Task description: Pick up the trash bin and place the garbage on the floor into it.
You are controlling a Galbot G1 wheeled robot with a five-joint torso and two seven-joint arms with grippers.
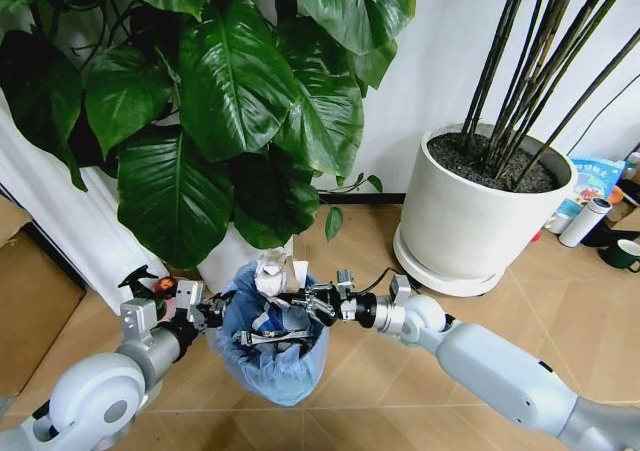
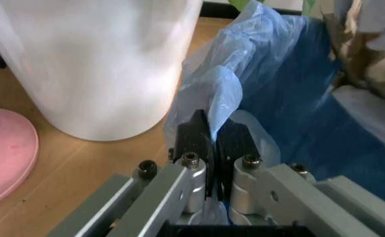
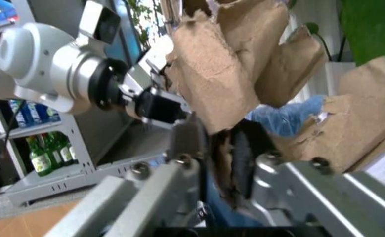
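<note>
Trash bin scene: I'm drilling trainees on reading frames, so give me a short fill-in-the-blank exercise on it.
1. The left gripper is shut on the bin's light-blue ____.
2. The right gripper holds crumpled brown ____ over the trash bin.
3. The trash bin sits between the two ____.
4. Behind the bin stands a white pot holding a plant with broad ____ leaves.

Missing words: bag; paper; grippers; green

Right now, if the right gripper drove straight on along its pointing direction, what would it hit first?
Probably the left gripper across the trash bin. The right gripper, shut on crumpled brown paper, points at it; depth unclear.
</note>
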